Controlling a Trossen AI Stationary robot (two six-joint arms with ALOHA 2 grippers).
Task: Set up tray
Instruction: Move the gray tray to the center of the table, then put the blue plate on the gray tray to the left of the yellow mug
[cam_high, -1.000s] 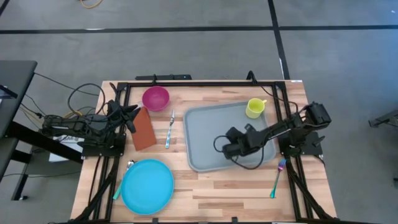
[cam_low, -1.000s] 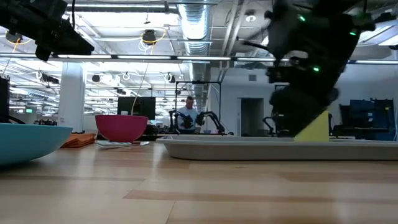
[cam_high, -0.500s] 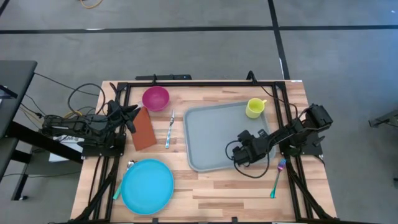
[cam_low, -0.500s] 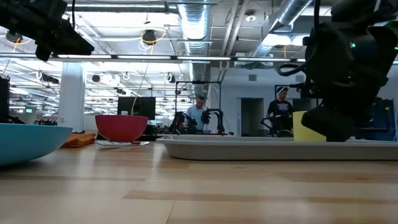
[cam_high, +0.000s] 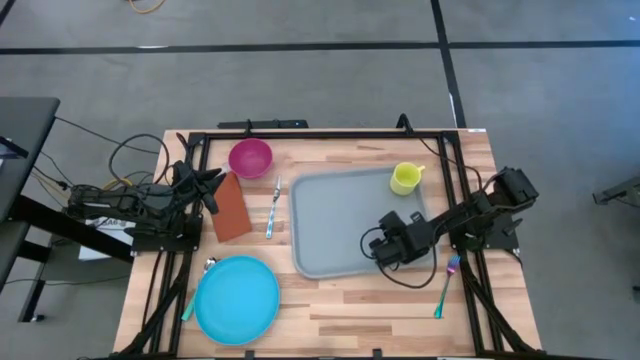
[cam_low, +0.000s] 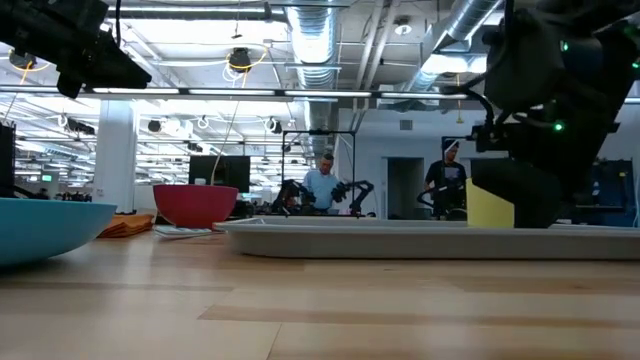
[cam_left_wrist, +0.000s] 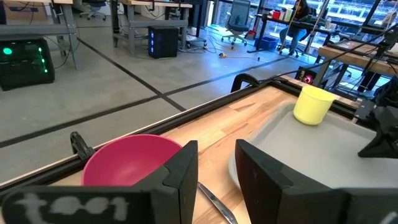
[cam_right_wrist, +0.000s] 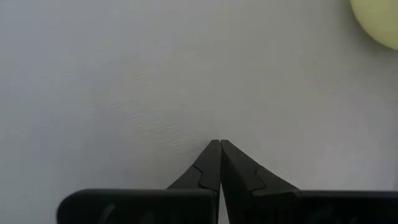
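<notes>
The tray (cam_high: 345, 220) lies flat at the table's middle, a little toward three o'clock. It looks a light, stiff, slick plastic thing that would slide under a push; its raised rim seems the best place to grip. The right gripper (cam_high: 383, 250) moves pinched shut low over the tray's floor, right of its middle, holding nothing; the left gripper (cam_high: 218, 180) waits narrowly parted at nine o'clock. One tray, one yellow cup (cam_high: 405, 178), one pink bowl (cam_high: 250, 157), one blue plate (cam_high: 237, 298).

A pink bowl (cam_high: 250, 157) is sitting at the far left, a brown pad (cam_high: 230, 208) and fork (cam_high: 272, 208) lying nearby. A blue plate (cam_high: 237, 298) is resting near-left; a yellow cup (cam_high: 405, 178) is standing far right.
</notes>
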